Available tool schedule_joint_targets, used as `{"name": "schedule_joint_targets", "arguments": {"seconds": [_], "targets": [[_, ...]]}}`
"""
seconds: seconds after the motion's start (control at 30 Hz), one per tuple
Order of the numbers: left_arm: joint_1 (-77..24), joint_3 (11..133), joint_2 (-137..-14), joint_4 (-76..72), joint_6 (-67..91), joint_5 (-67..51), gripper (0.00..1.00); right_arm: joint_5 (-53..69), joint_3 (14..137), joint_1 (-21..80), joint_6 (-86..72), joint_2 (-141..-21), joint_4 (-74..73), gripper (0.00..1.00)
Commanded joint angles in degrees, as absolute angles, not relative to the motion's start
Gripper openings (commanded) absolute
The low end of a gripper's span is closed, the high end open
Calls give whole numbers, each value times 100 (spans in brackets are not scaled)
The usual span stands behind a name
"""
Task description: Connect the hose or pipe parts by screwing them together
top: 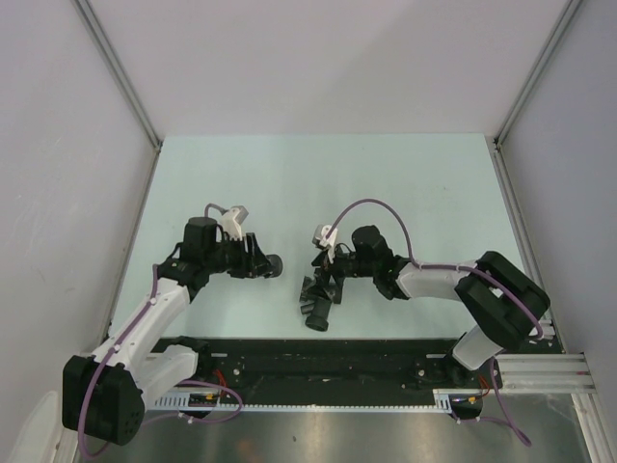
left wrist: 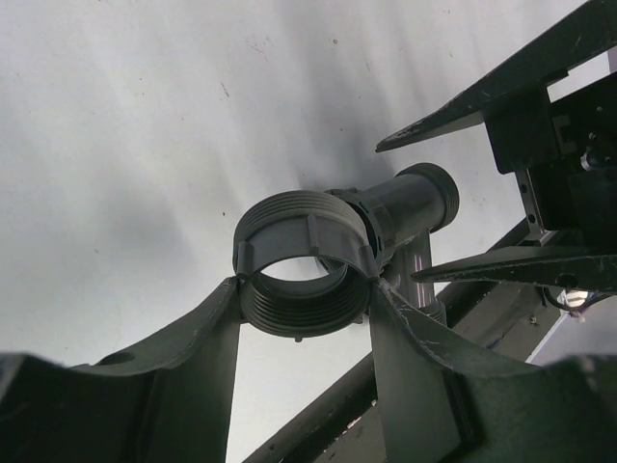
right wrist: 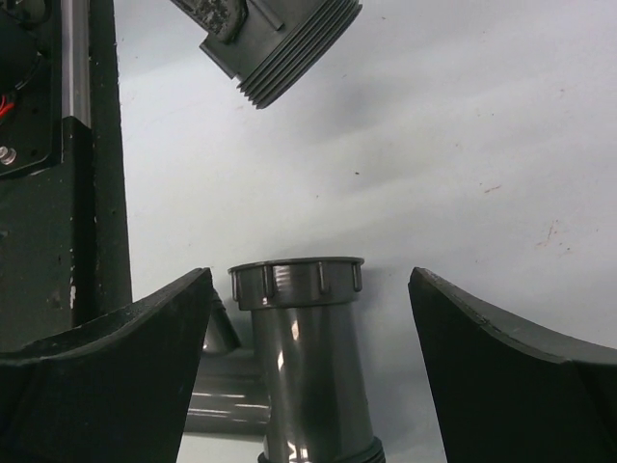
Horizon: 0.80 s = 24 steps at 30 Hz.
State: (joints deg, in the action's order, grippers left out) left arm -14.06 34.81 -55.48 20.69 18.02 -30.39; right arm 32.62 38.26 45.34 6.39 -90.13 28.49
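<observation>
My left gripper (left wrist: 304,289) is shut on a short dark grey threaded ring fitting (left wrist: 301,253), its fingertips pressing on both sides of the rim. In the top view that fitting (top: 274,264) sticks out to the right of the left gripper (top: 260,262). A branched dark grey pipe part (right wrist: 308,367) lies on the table, its ribbed collar pointing toward the left gripper. My right gripper (right wrist: 310,280) stands open astride it, with a gap on each side. In the top view the branched part (top: 316,307) lies below the right gripper (top: 328,277). The two parts are apart.
The pale green table (top: 318,183) is walled in grey on the left, right and far sides. A black rail (top: 318,359) runs along the near edge and stands close to the branched part, as the right wrist view shows the rail (right wrist: 87,212).
</observation>
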Motion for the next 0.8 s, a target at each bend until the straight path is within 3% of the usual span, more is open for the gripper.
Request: {"name": "schedule_joint_targets", "arguments": {"seconds": [0.0, 0.77], "targets": [[-1362, 3472, -5458, 1881, 1898, -3199, 0, 3261, 3788, 4553, 580, -9193, 3516, 88], [-1406, 3428, -5502, 1819, 1925, -3322, 0, 3489, 3700, 4597, 932, -9597, 3304, 86]]}}
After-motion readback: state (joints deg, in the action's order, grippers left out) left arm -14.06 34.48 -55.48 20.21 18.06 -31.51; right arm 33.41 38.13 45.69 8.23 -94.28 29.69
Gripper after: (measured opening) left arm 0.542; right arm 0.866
